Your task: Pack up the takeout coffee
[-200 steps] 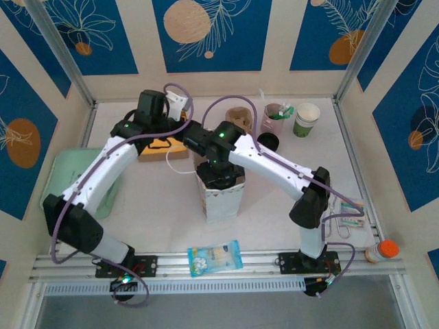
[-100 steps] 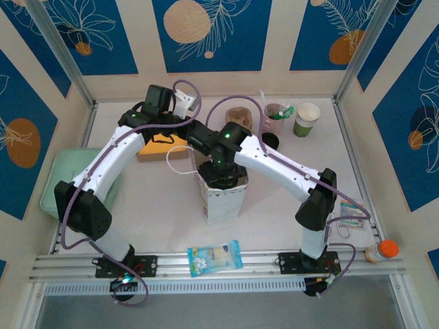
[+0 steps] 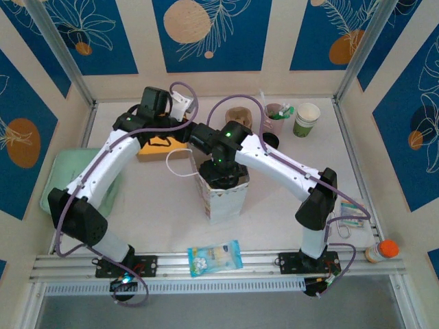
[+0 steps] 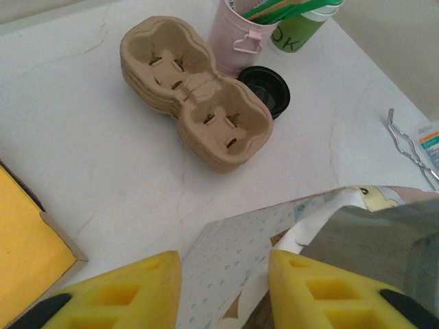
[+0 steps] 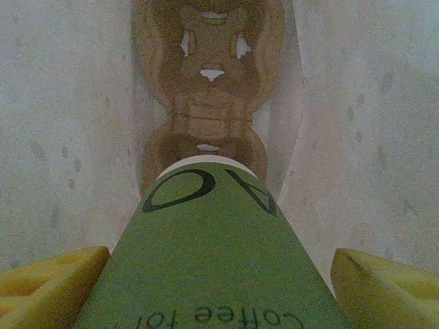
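Grasps a green cup [image 5: 206,233] with the right pincer [image 5: 216,281], sunk in a white paper bag [image 3: 223,202] standing on the desk [image 3: 158,205], just above a brown carrier [image 5: 209,75] on the bag's floor. Straddles the bag's rim with the left pincer [image 4: 223,274], fingers parted. Pale, faintly veined surface underneath; behind, cream walls [image 3: 276,41] with blue leaf-printed panels [image 3: 233,48].

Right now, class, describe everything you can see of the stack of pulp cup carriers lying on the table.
The carrier stack is several brown moulded-pulp two-cup trays nested together, wells up and empty, with slotted tabs. It lies flat on the white table, a black lid and pink cup close beside it.
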You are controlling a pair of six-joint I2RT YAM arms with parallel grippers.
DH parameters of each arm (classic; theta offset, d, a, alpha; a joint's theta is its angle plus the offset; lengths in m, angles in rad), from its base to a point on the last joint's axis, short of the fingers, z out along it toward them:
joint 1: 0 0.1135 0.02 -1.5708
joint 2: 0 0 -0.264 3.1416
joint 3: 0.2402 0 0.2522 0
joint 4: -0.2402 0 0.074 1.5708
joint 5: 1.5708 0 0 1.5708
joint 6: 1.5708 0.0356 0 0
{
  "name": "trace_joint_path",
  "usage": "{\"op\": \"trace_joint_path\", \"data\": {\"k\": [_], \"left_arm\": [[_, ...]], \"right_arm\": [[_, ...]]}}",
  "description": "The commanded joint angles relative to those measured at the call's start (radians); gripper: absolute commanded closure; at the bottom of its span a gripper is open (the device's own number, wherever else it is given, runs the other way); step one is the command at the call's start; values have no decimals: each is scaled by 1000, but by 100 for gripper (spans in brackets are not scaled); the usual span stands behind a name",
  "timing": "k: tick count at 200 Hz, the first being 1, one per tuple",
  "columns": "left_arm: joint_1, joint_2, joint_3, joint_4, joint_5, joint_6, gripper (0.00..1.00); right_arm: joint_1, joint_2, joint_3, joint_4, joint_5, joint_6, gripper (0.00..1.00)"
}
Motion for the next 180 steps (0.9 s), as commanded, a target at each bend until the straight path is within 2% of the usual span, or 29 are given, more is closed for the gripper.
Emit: {"op": "trace_joint_path", "data": {"k": [1, 71, 103, 158, 180], "left_arm": [[6, -56, -13, 10, 35, -2, 60], [6, -19, 29, -52, 48, 46, 57], [6, -17, 11, -67, -4, 71, 58], [6, -11, 10, -92, -34, 91, 62], [5, -10, -5, -84, -37, 87, 67]], "right_arm": [[0, -16, 22, -20, -27, -5, 59], [4, -11, 44, -29, -19, -10, 59], [3, -18, 37, -28, -19, -10, 59], [1, -13, 25, -17, -22, -10, 59], [-2, -10, 20, -11, -33, -4, 59]]}}
